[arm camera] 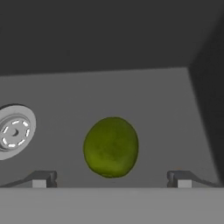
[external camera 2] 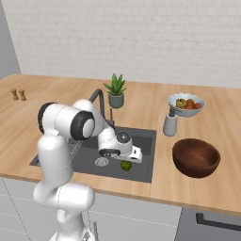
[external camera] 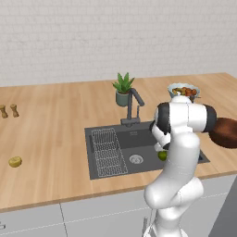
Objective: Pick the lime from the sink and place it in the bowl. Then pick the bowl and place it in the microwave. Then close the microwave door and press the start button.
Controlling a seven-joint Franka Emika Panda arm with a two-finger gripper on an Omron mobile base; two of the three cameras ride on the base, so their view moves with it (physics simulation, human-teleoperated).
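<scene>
Green lime (arm camera: 111, 147): lies on the sink (external camera: 104, 173) floor beside the drain (arm camera: 14, 131).
Fingers (arm camera: 179, 178): spread fully, empty, straddling the lime for a grasp.
Bowl (external camera 2: 196, 157): waits on the tabletop (external camera 2: 155, 188).

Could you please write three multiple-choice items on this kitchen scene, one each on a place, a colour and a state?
1. Where is the lime?
A. in the sink
B. in the bowl
C. on the counter

2. What colour is the bowl?
A. pale blue
B. dark reddish-brown
C. black

3. How does the gripper stand?
A. shut on the lime
B. shut on nothing
C. open, a tip on either side of the lime

Key: 1 A, it lies on the basin floor beside the drain; 2 B, seen in the right base view; 3 C, the hand view shows clear gaps on both sides.
</scene>
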